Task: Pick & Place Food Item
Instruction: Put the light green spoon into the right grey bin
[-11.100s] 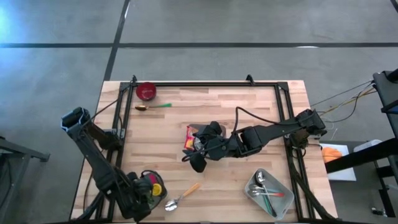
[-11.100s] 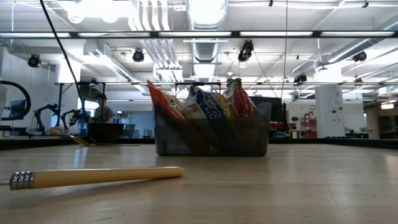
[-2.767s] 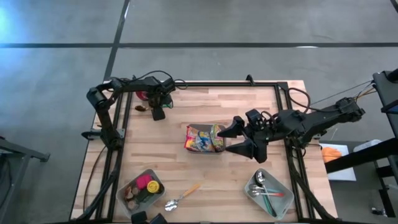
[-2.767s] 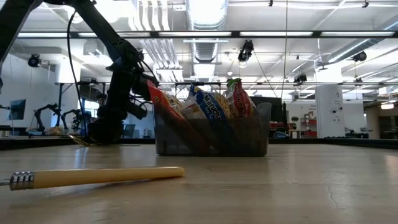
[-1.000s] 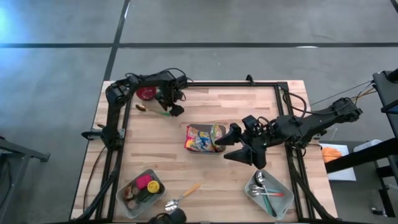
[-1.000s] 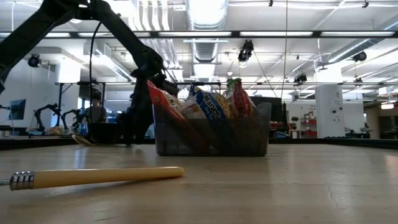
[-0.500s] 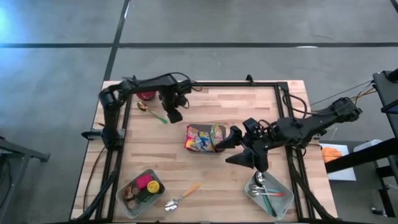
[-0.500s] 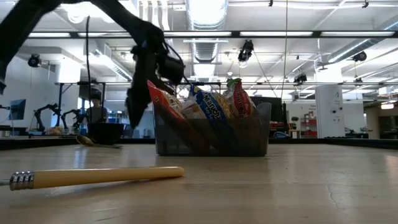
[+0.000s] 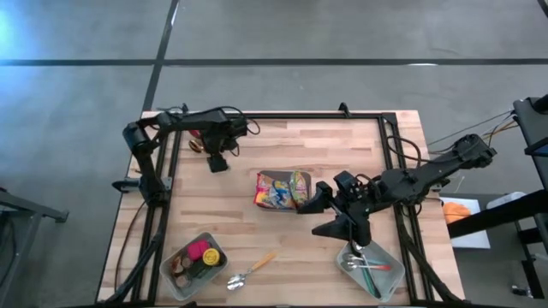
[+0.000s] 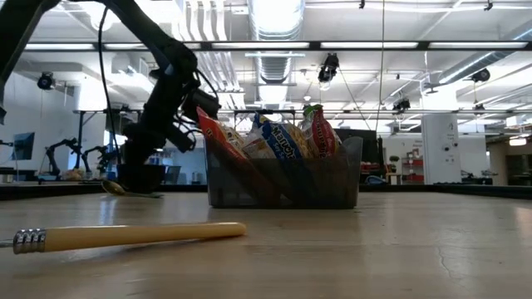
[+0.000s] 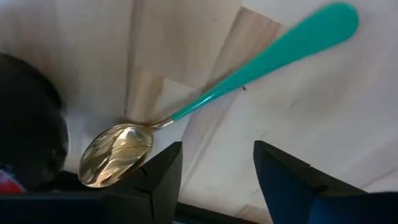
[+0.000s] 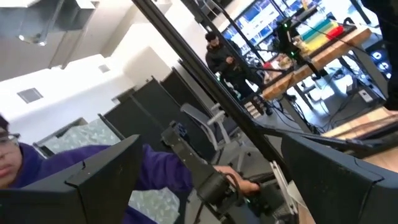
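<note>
A grey bin with snack packets standing in it sits mid-table. My right gripper hangs open in the air beside the bin's right side, fingers pointing toward the table's left; its wrist view looks into the room. My left gripper is at the far left, pointing steeply down, open with nothing between its fingers. Just beyond its fingertips a spoon with a gold bowl and a teal handle lies flat on the wood. A red bowl shows partly behind that arm.
A grey tray of toy food sits near the front left, a wooden-handled spoon beside it. A metal tray with utensils is at the front right. A dark frame rail runs along the far edge. A person shows beyond the table.
My left gripper has gone from the toy-food tray to the spoon at the far left, coming down and rolling. The spoon has turned about: its handle end swung toward the near edge while its bowl stayed in place.
</note>
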